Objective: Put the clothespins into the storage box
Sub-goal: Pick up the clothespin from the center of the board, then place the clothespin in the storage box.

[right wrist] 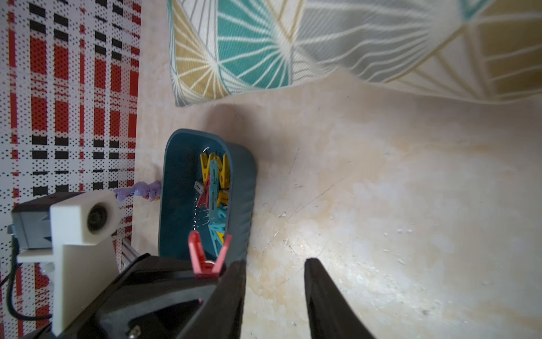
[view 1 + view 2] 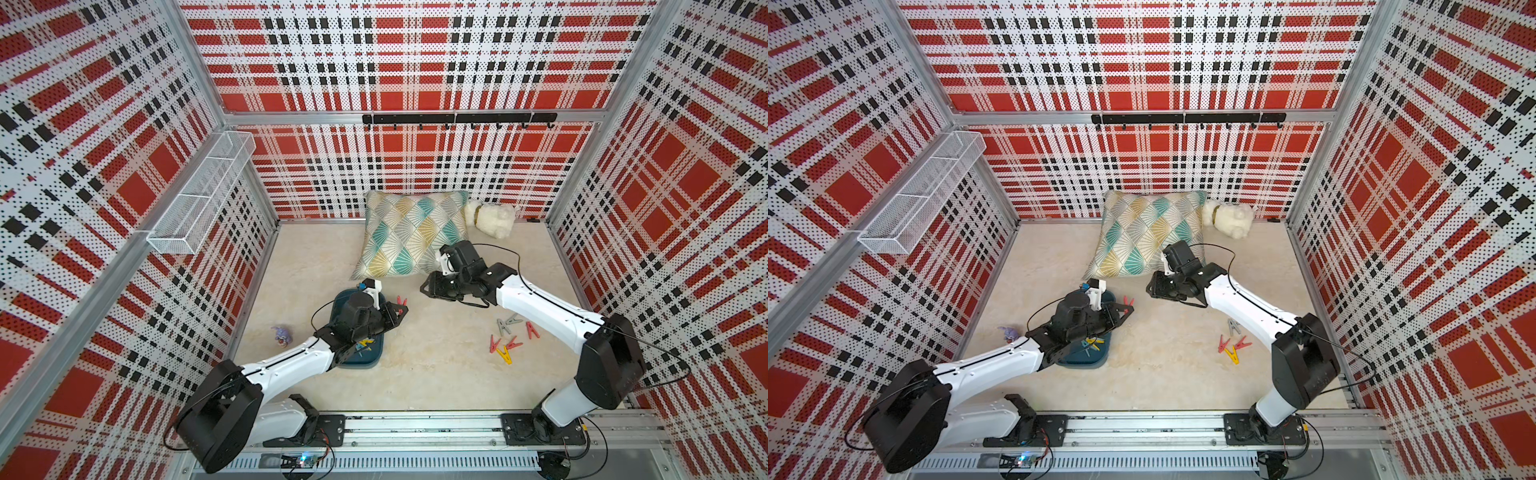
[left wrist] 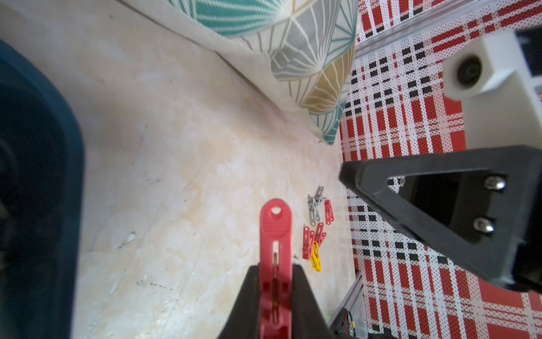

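Jaws of our left gripper point(image 3: 275, 273) pinch a red clothespin point(image 3: 275, 226) just right of the storage box point(image 1: 176, 176); right gripper point(image 1: 274, 264) jaws stand spread, empty. We judge several clothespins point(image 1: 215, 182) boxed, a loose cluster point(image 2: 509, 338) on the bench point(image 2: 415, 374) at right.

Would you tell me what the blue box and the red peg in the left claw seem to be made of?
Blue box: likely moulded plastic, smooth, slightly glossy, rounded rim. Red peg: probably matt plastic, with moulded slots and a hole.
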Robot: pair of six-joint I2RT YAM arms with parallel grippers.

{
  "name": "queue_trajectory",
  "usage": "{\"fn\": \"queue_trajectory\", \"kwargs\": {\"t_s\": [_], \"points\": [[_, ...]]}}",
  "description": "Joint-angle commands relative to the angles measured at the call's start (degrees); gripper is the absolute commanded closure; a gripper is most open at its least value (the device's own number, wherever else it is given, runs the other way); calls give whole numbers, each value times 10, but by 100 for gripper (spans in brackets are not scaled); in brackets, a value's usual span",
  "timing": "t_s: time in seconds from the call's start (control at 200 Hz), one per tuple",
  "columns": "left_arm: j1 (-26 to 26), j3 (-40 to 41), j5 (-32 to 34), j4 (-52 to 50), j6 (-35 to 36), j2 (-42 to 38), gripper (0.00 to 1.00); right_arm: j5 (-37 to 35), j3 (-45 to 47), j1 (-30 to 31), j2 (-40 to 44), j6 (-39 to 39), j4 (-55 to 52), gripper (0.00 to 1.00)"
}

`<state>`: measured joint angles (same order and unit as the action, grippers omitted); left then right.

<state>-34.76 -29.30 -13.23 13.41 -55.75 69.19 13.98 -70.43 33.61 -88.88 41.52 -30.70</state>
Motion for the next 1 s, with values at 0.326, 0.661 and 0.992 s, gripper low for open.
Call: {"fn": "queue_trajectory", "kwargs": {"t_s": [0.326,0.661,0.992], "points": [[133,0,84,-215,107,-88,92,-144,129,-73,83,-59,-87,59],[138,-4,151,-269,137,-62,55,-177,240,-120,108,-41,-81,62],[122,-16,153,-269,133,-70,42,-205,268,-126,88,-40,-74,66]]}}
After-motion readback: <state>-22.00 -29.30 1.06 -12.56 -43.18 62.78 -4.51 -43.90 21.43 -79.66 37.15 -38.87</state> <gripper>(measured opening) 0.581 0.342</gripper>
